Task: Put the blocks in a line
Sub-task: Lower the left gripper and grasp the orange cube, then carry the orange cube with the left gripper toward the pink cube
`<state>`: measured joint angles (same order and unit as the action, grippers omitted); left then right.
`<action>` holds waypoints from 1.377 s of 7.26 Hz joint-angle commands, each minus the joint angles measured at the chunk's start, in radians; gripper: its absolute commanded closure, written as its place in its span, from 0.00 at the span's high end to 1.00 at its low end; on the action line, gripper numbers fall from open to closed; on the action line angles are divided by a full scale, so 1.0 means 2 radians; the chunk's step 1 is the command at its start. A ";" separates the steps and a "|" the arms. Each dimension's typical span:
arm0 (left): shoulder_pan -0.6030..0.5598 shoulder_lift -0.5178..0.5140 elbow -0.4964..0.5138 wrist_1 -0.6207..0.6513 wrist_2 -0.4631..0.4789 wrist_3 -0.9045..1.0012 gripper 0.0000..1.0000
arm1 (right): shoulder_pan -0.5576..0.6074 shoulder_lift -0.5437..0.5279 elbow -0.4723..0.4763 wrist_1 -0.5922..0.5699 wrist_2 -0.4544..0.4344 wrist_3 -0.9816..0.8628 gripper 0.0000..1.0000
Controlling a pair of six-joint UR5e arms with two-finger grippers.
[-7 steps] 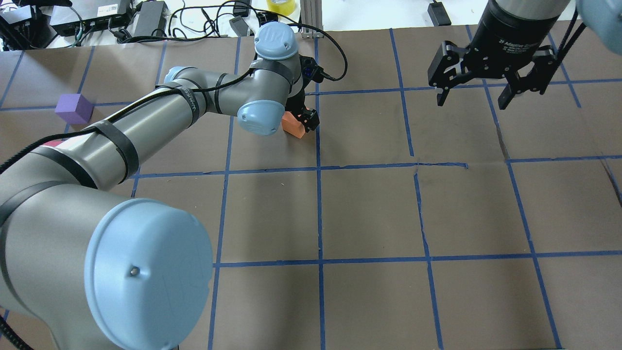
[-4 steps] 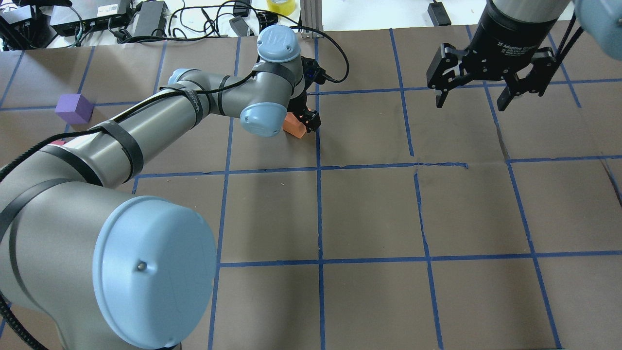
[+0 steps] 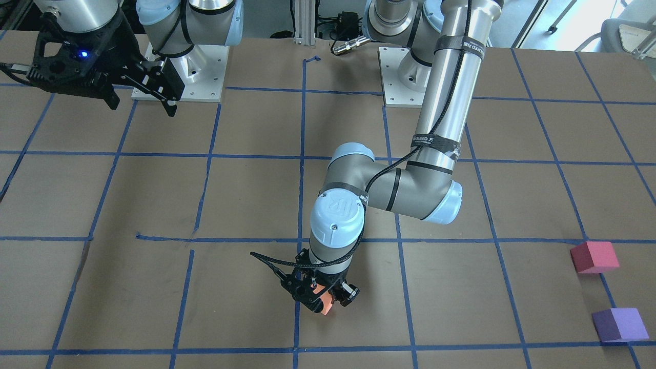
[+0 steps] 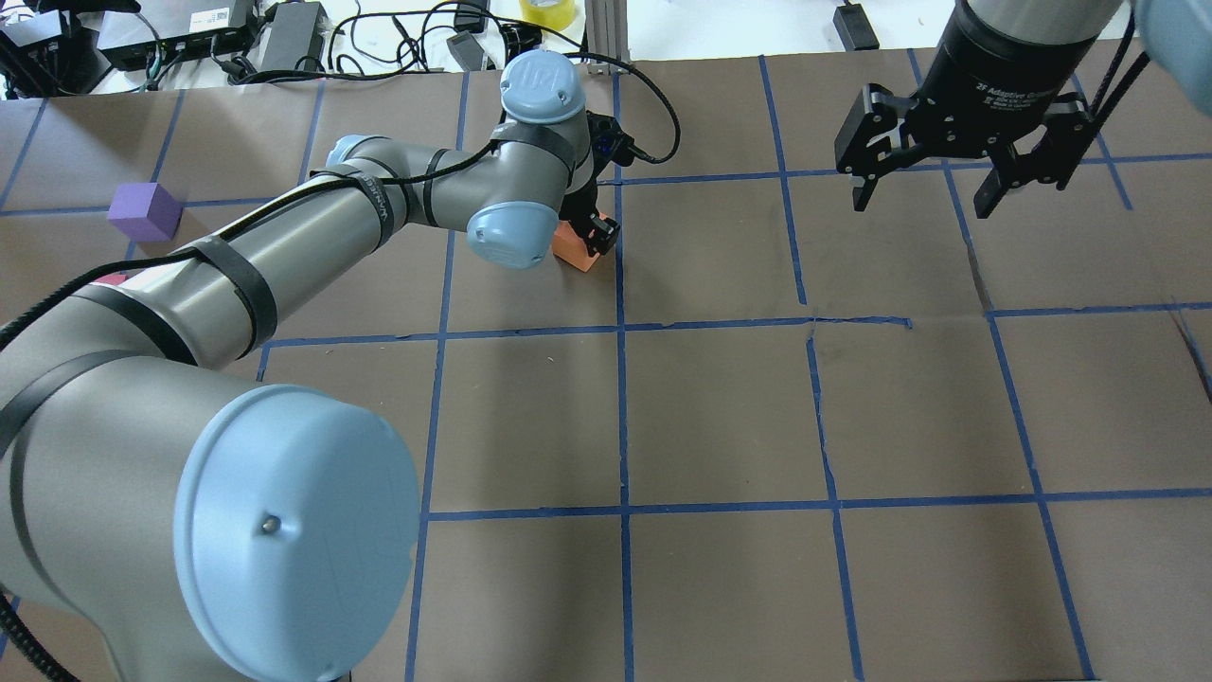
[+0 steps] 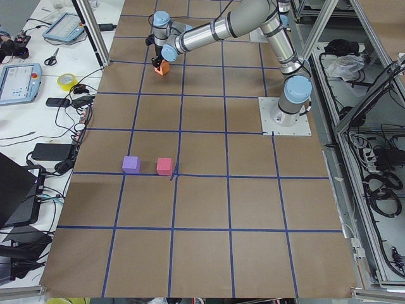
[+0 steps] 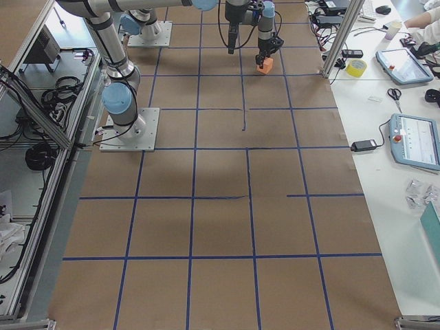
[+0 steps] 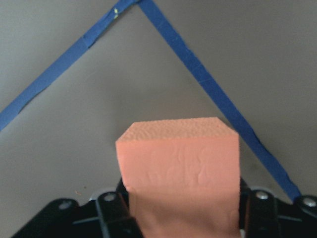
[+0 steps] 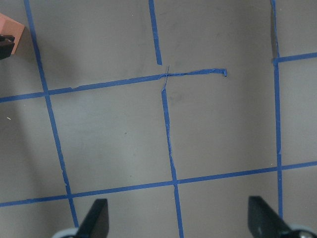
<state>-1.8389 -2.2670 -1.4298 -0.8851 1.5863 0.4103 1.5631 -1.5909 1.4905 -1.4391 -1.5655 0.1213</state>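
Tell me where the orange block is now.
In the overhead view the orange block is clamped in the left gripper at the table's far middle, just left of the central blue tape line.

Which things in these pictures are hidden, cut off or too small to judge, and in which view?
Overhead view: the left arm covers the pinkish-red block except a sliver.
Left wrist view: the orange block fills the lower middle, hiding the pads of the left tool and whether it touches the table.
Right wrist view: the left edge cuts the orange block.
Exterior right view: the purple block is out of frame.
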 commanded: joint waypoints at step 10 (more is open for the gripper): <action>0.325 0.097 -0.015 -0.119 0.005 -0.008 0.02 | 0.000 -0.016 0.007 -0.021 -0.002 0.001 1.00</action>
<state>-1.2764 -2.0799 -1.4736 -1.0684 1.5955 0.3200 1.5631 -1.6175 1.4989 -1.4796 -1.5696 0.1246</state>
